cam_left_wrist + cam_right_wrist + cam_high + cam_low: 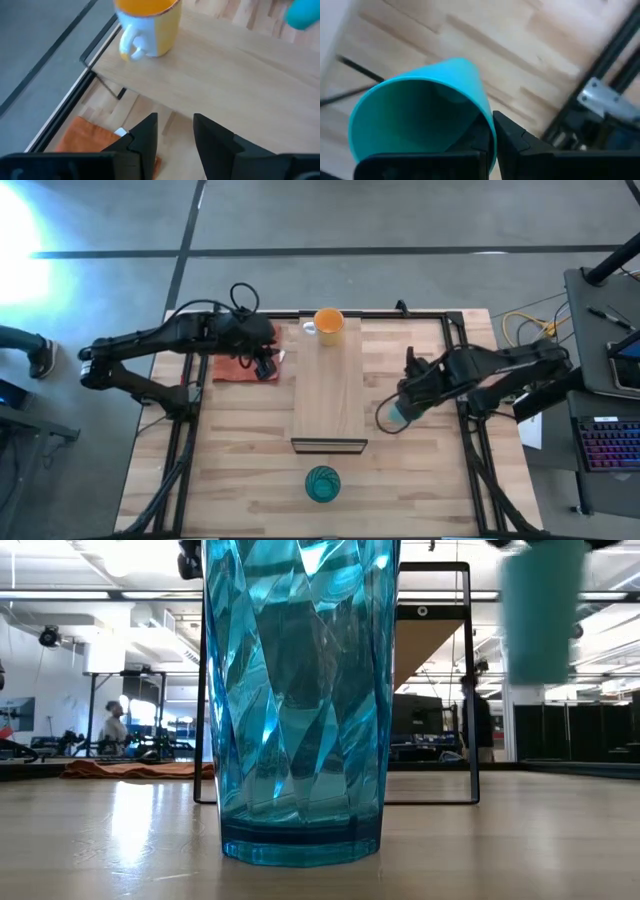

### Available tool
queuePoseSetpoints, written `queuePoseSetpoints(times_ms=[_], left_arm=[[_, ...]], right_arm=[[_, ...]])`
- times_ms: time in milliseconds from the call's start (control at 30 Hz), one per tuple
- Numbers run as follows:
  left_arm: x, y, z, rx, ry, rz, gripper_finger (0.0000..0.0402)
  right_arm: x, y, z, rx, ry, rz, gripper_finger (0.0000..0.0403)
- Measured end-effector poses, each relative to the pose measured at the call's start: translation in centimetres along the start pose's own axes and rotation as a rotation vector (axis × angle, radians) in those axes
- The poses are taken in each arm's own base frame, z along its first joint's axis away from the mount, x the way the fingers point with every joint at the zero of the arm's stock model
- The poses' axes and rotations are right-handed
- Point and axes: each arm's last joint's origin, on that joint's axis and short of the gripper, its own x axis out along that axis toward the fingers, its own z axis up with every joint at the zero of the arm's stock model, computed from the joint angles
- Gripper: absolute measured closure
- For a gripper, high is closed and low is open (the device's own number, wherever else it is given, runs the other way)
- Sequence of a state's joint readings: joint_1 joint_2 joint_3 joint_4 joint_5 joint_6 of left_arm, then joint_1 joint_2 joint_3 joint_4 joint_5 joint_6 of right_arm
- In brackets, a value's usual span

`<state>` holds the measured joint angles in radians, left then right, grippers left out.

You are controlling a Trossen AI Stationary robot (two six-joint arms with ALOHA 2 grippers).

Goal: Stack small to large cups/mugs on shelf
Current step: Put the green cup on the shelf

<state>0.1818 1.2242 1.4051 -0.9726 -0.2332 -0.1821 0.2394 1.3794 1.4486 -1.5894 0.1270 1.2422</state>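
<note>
A small orange mug [328, 323] with a white handle [131, 42] stands on the far end of the light-wood shelf [328, 395]. The translucent teal tumbler [322, 483] stands upright on the table in front of the shelf and fills the low view [300, 700]. My right gripper [405, 408], right of the shelf, is shut on the solid green-teal cup [420, 115], which also shows lifted in the low view [545, 610]. My left gripper [175, 135] is open and empty over the orange cloth [240, 368], left of the shelf. My right gripper holds the green-teal cup by its rim [487, 125], one finger inside the cup and one finger [515, 140] outside the wall. The cup hangs below the gripper, mouth up and about upright, lifted clear of the table [545, 670].
The orange-red cloth [90, 142] lies on the table at the shelf's far left. Black frame rails [470, 380] run along the table's sides. A laptop and cables [610, 445] sit off the table to the right. People stand in the room behind [113, 725].
</note>
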Motion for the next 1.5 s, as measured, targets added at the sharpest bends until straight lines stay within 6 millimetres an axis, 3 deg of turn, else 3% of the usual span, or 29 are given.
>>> queuePoseSetpoints(times_ms=[100,400,567,733,867,1133,1500], left_arm=[[0.0,0.2,-0.7,-0.022,0.005,0.012,0.0290],[-0.7,0.4,-1.9,-0.122,-0.097,-0.051,0.0290],[-0.6,-0.1,-1.9,-0.156,-0.166,-0.200,0.0290],[-0.1,-0.3,-1.9,-0.153,-0.152,-0.198,0.0290],[0.8,-0.6,-1.8,-0.147,-0.129,-0.192,0.0290],[3.8,-1.5,-0.9,-0.143,-0.111,-0.187,0.0290],[7.3,-2.8,-0.5,-0.130,-0.073,-0.190,0.0290]], right_arm=[[-2.0,0.8,0.7,-0.023,-0.088,0.112,0.0394],[-5.5,2.7,4.5,-0.071,-0.293,0.101,0.0394],[-4.9,5.0,9.1,-0.136,-0.317,0.053,0.0394],[-4.5,6.4,13.8,-0.224,-0.301,0.090,0.0394],[-4.0,7.3,16.2,-0.280,-0.232,0.177,0.0394],[-1.9,8.5,17.7,-0.337,-0.155,0.189,0.0394],[-2.6,8.6,18.5,-0.326,-0.257,0.229,0.0373]])
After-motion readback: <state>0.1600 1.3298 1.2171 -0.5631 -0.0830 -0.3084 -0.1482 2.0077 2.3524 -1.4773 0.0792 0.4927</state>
